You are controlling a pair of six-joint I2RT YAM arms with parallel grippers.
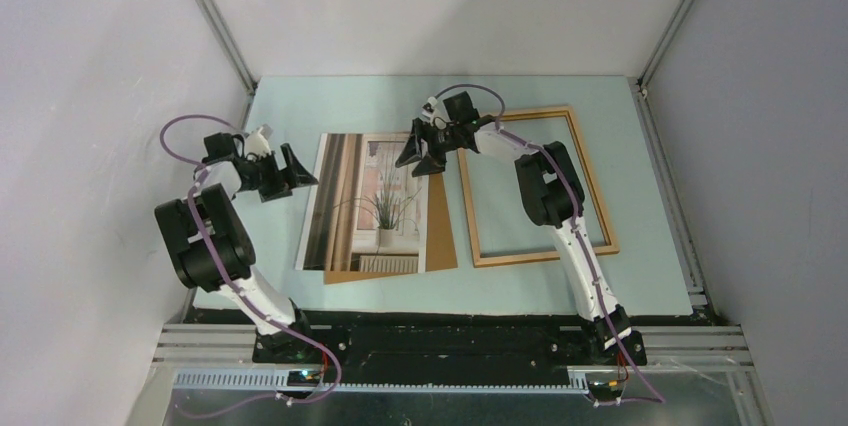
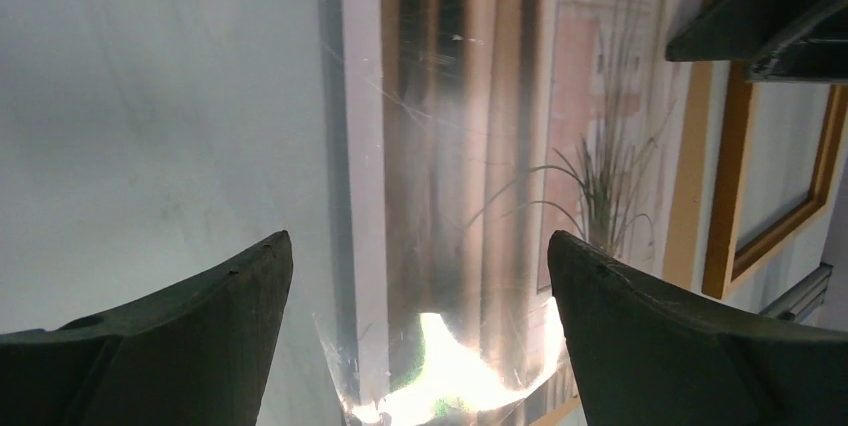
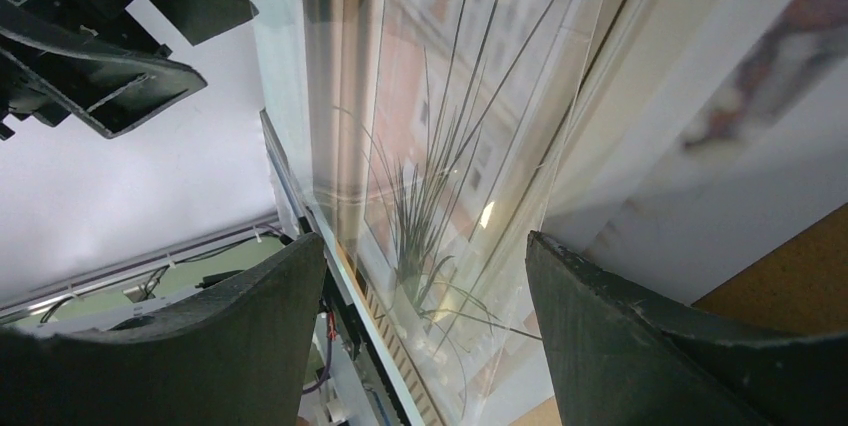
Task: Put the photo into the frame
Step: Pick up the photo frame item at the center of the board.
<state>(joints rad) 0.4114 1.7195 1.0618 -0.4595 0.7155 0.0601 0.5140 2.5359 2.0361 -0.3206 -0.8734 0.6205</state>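
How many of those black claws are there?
2. The left gripper hovers open just left of the photo; the right gripper hangs open near its far right corner. None seems hidden.

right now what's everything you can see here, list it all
rectangular photo print of a grassy potted plant: one, grey-brown and pink with a white border, flat at the table's centre-left
clear scratched sheet: one, transparent, seems to lie over the photo
flat cardboard backing board: one, plain brown, under the photo, showing along its right and near edges
thin wooden picture frame: one, light brown, empty, flat to the right of the photo
table surface: one, pale blue-green
enclosure walls: pale grey, around the table
left arm: one, black and white, purple cable
right arm: same, reaching over the frame
left fingers: two, black, open, by the photo's left edge
right fingers: two, black, open, over the photo's far right corner
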